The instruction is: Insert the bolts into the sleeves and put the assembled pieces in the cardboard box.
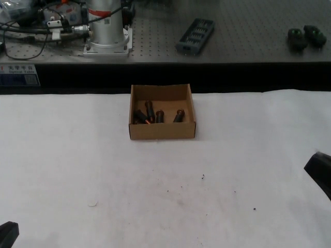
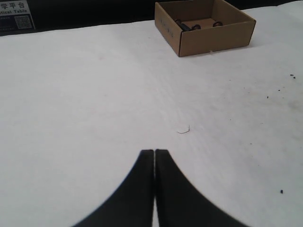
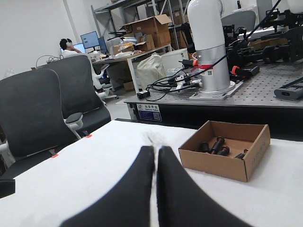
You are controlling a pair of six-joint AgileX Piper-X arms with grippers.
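Left gripper (image 2: 155, 155) and right gripper (image 3: 155, 150) sit pressed together and empty, well apart from the cardboard box (image 1: 162, 132), likely because the assembled pieces (image 1: 150, 113) lie inside it.

Left gripper (image 2: 155, 152) closed; right gripper (image 3: 155, 148) closed

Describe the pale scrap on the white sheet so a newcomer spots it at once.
Start at the white sheet and find the open cardboard box near its far edge. Come back toward the near edge and left of the box: the scrap lies alone there. Unlike the dark specks to its right, it is pale and bigger.
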